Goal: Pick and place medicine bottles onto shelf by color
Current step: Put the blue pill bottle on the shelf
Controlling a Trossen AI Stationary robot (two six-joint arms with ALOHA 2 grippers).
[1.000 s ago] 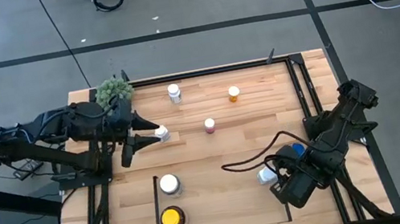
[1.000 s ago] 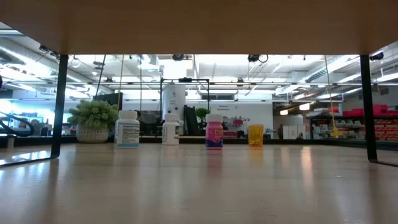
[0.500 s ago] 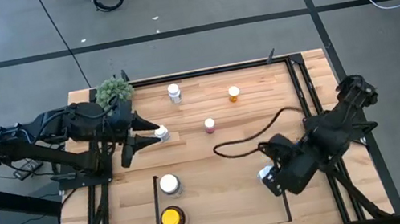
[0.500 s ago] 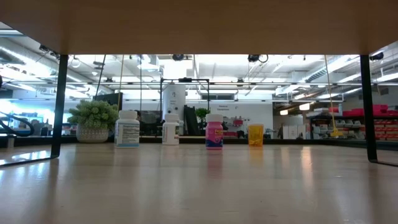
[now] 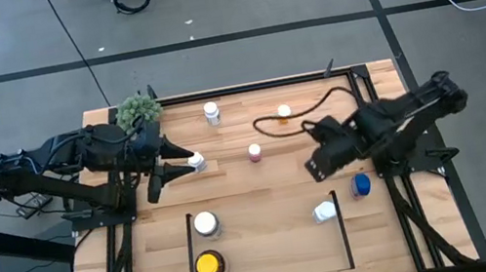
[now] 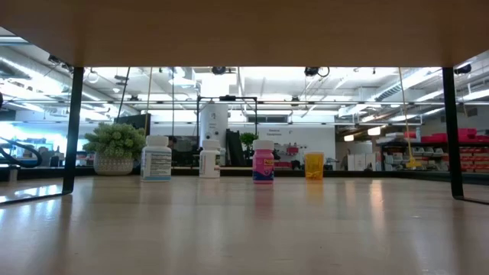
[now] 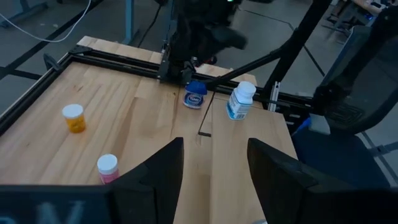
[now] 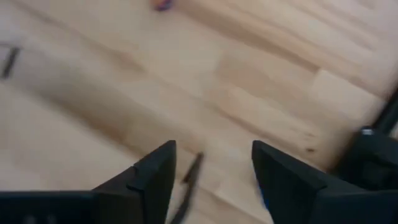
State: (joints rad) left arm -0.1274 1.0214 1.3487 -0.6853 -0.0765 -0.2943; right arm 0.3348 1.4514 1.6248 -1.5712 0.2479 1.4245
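- right gripper [image 5: 311, 166] empty, fingers apart, above bare planks, well clear of blue bottle [image 5: 362, 184]
- left gripper [image 5: 194, 162] part open above white-capped bottle [image 5: 197, 162] near plant ball [image 5: 137, 110]

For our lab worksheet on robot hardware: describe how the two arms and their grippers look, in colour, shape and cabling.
Both arms are black and jointed. The left gripper tapers to slim dark fingers. The right gripper is a blocky black unit with a loose black cable looping from it. Its fingers are broad, matte and dark.
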